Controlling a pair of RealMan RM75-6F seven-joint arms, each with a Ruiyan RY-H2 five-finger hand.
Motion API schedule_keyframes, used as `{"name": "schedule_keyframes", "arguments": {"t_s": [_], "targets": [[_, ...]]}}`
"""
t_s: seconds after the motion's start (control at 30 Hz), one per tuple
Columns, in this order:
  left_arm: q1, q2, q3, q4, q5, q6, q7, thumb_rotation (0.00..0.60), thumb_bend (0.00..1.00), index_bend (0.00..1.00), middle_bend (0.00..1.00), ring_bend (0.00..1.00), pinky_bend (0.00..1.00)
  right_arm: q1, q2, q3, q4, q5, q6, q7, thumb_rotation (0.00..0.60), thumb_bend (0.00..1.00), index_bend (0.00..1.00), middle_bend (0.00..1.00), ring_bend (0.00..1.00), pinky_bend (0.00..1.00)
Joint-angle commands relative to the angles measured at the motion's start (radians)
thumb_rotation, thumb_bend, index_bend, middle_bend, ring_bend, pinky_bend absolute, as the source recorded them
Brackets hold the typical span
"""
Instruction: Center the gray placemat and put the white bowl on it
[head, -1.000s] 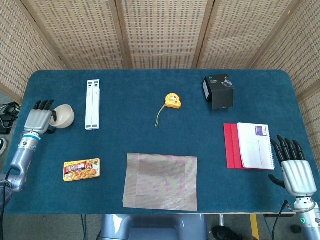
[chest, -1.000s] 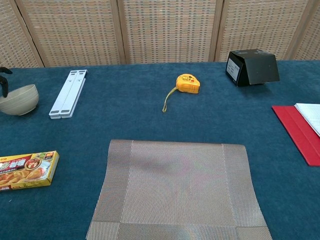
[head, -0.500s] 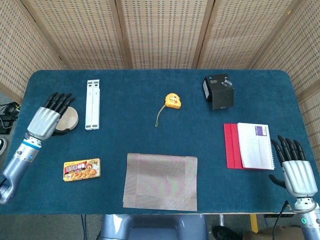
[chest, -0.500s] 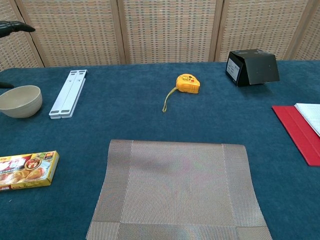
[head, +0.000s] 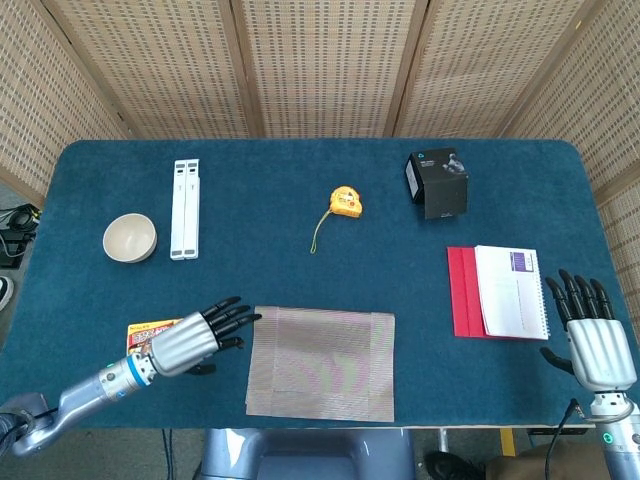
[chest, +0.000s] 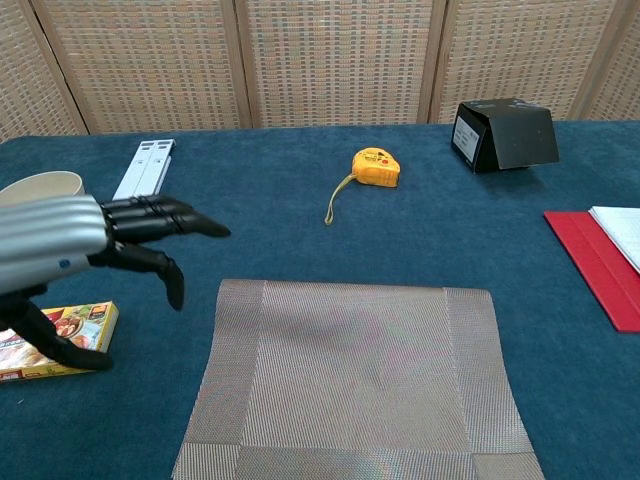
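Blue table: woven gray placemat (head: 321, 363), front centre; white bowl (head: 130, 238), upright, far-left.

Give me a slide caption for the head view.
Left hand open beside gray placemat; white bowl sits apart.

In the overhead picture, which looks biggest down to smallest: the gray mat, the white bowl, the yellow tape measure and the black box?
In the head view:
1. gray placemat, by far the largest
2. black box
3. white bowl, close to the box, so that order is unsure
4. yellow tape measure, smallest
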Motion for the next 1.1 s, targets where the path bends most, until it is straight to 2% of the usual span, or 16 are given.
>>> {"name": "schedule_keyframes", "arguments": {"t_s": [0.03,0.23,0.4,0.57,0.83,1.1], "targets": [[-0.030,-0.039,0.027,-0.028,0.039,-0.050,0.026,0.600,0.00,0.38,0.00,0.00,0.00,0.000,0.000,0.002,0.002,0.003,-0.001,0.002,0.600,0.00,0.00,0.00,0.00,0.00],[-0.054,-0.108,0.046,-0.030,0.050,-0.129,0.046,0.600,0.00,0.38,0.00,0.00,0.00,0.000,0.002,0.005,0.007,0.011,-0.003,0.008,0.600,0.00,0.00,0.00,0.00,0.00],[-0.059,-0.142,0.055,-0.015,0.052,-0.146,0.062,0.600,0.00,0.38,0.00,0.00,0.00,-0.002,0.005,0.006,0.008,0.015,-0.003,0.016,0.600,0.00,0.00,0.00,0.00,0.00],[-0.045,-0.165,0.068,0.030,0.073,-0.109,0.094,0.600,0.00,0.38,0.00,0.00,0.00,-0.003,0.007,0.007,0.010,0.019,-0.005,0.025,0.600,0.00,0.00,0.00,0.00,0.00],[-0.020,-0.220,0.100,0.137,0.092,-0.046,0.043,0.600,0.00,0.38,0.00,0.00,0.00,-0.002,0.010,0.007,0.012,0.018,-0.006,0.032,0.600,0.00,0.00,0.00,0.00,0.00],[-0.016,-0.275,0.096,0.204,0.083,-0.032,0.026,0.600,0.00,0.38,0.00,0.00,0.00,-0.002,0.009,0.007,0.012,0.018,-0.005,0.030,0.600,0.00,0.00,0.00,0.00,0.00]]}}
